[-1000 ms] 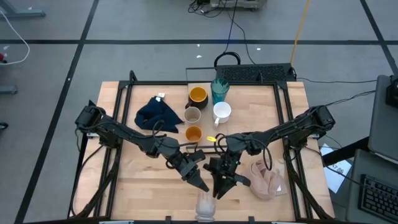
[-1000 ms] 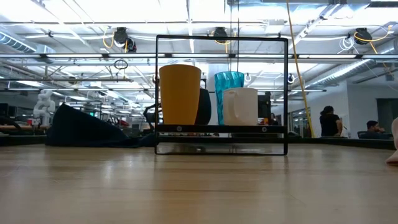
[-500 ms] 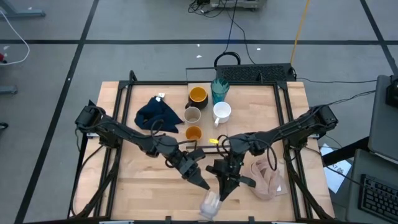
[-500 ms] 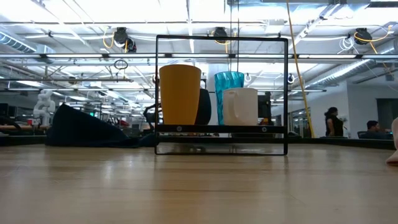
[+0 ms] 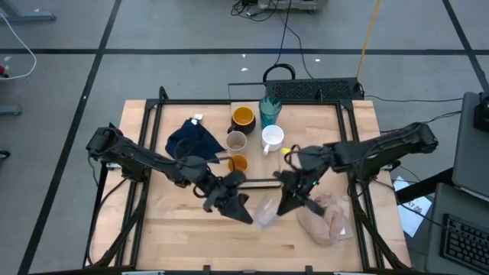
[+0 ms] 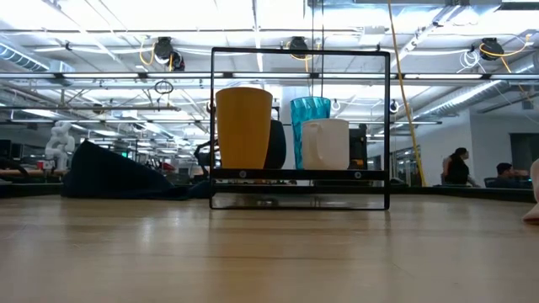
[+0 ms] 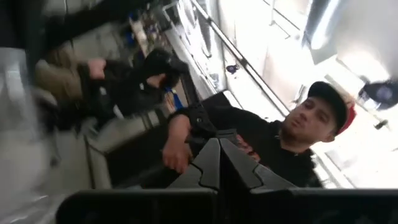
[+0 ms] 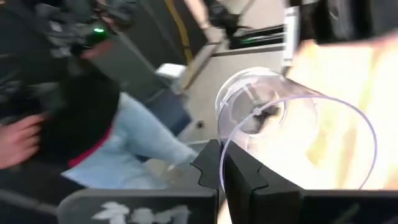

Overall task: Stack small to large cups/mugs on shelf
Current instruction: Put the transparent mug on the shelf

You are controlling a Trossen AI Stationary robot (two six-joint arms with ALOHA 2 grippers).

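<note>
My right gripper [image 5: 283, 208] is shut on the small clear glass [image 5: 265, 213] over the middle of the table; the glass also shows in the right wrist view [image 8: 292, 130]. My left gripper [image 5: 244, 216] is shut and empty just left of the glass. The black mug with an orange inside [image 5: 243, 117], the teal tumbler [image 5: 269, 109], the white mug [image 5: 273, 137], the grey-beige cup [image 5: 236, 141] and the small orange cup [image 5: 238, 163] stand upright at the far middle. In the low view, cups stand on the shelf [image 6: 299, 174] inside a wire frame. My right gripper pinches the wall of the clear glass at its rim [image 8: 222, 144], one finger inside the mouth and one outside. The fingers come from the table's right side, slanting down. The glass lies tipped on its side in the hold, its base [image 8: 249, 106] pointing away from the fingers.
A dark navy cloth [image 5: 195, 140] lies at the far left and a pink-beige cloth [image 5: 325, 219] at the near right, under my right arm. A person [image 7: 311, 118] stands beyond the table. Bare wood lies along the near edge.
My right gripper has gone from the near edge toward the far edge with the clear glass. The glass was held upright over the near edge, then tipped, and now hangs on its side over the table's middle. My left gripper has drawn a little toward the far edge.
</note>
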